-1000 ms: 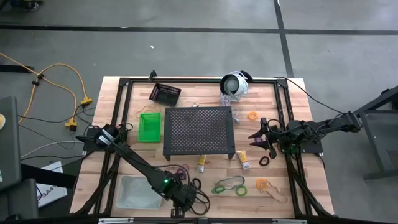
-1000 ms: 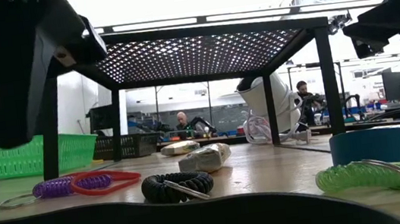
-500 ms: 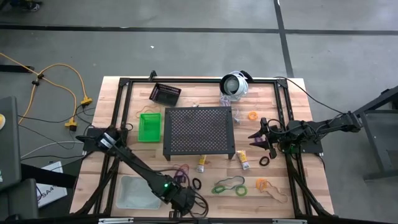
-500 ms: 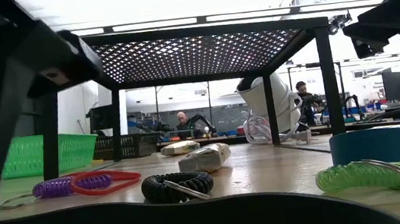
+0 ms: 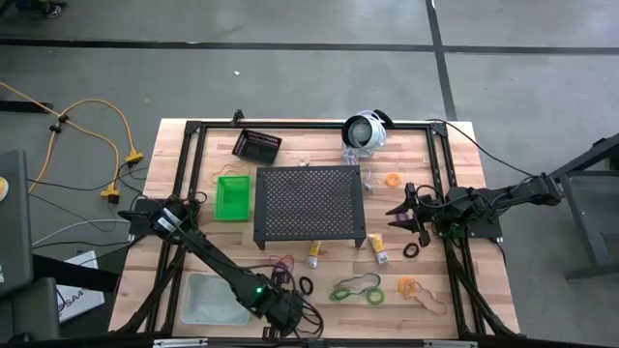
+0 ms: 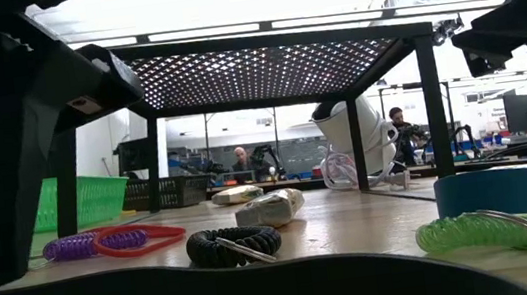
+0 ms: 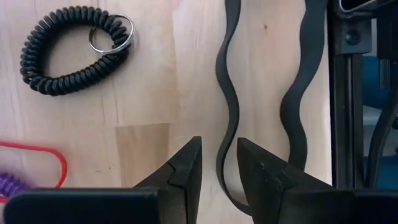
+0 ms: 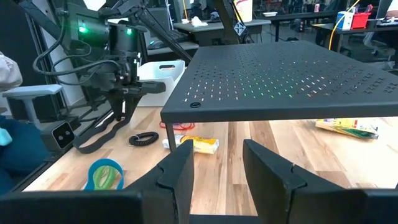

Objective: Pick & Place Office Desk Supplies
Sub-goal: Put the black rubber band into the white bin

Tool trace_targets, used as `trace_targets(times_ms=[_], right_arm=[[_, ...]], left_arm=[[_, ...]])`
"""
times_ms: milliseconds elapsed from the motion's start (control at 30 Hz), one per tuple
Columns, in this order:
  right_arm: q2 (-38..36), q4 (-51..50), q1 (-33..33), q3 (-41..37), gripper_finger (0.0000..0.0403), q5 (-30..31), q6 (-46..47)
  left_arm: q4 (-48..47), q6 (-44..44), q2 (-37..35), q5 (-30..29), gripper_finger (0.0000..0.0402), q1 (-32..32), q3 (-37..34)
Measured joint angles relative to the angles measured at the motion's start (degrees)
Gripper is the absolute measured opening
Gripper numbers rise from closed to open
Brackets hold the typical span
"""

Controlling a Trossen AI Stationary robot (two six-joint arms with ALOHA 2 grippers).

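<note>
the left gripper (image 5: 287, 311) hangs low over the near edge of the wooden table (image 5: 440, 208), its fingers (image 7: 186, 168) pointing down and a narrow gap apart, with one side of a long wavy black rubber band (image 7: 227, 99) running up between the tips. whether they pinch it cannot be told. that band lies in a loop on the wood. a black coiled loop with a metal ring (image 7: 68, 53) rests apart from it, and a red band (image 7: 50, 165) and a bit of a purple coil (image 7: 7, 185) lie at the wood's edge of the left wrist view.

in the low view the purple coiled loop (image 6: 79, 246) touches the red band (image 6: 139, 238); the black coil (image 6: 233, 244) sits beside them, and a green coiled loop (image 6: 495, 230) lies well to the other side.

the right gripper (image 5: 401, 215) hovers beside the big black perforated metal stand (image 5: 309, 203), fingers (image 8: 180, 165) apart and holding nothing. a small black ring (image 5: 412, 250) lies just by it on the table, and a small yellow tube (image 5: 377, 248) rests near the stand's corner; another yellow tube (image 5: 313, 254) lies by the stand's front edge.

the green bin (image 5: 232, 197) stands against the stand's left side, the black bin (image 5: 256, 145) tilted behind it, and the clear bin (image 5: 208, 298) at the front left corner. an orange loop (image 5: 407, 286) and a tan band (image 5: 432, 303) lie front right, another orange loop (image 5: 393, 179) farther back. a round white-and-silver device (image 5: 366, 130) sits at the far edge.
</note>
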Motion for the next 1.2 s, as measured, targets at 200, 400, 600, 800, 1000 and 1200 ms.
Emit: trace_targets(times_ms=[200, 400, 600, 800, 1000, 1200], right_arm=[[0.00, 0.00, 0.00, 0.00, 0.0126, 0.00, 0.01], [0.00, 0.00, 0.00, -0.02, 0.0126, 0.00, 0.01], [0.02, 0.00, 0.00, -0.01, 0.0126, -0.01, 0.00], [0.02, 0.00, 0.00, 0.00, 0.0126, -0.02, 0.01], [0.02, 0.00, 0.00, 0.00, 0.0126, -0.02, 0.00], [0.02, 0.00, 0.00, 0.00, 0.0126, -0.02, 0.00]], left_arm=[[-0.03, 0.00, 0.00, 0.11, 0.0097, -0.53, -0.02], [-0.19, 0.00, 0.28, 0.15, 0.0097, -1.17, 0.00], [-0.11, -0.06, 0.98, 0.59, 0.0097, -1.10, -0.09], [-0.18, -0.17, 1.03, 0.61, 0.0094, -1.10, -0.09], [-0.16, 0.00, 1.03, 0.61, 0.0073, -1.08, -0.09], [-0.18, 0.01, 1.03, 0.61, 0.0026, -1.05, -0.09]])
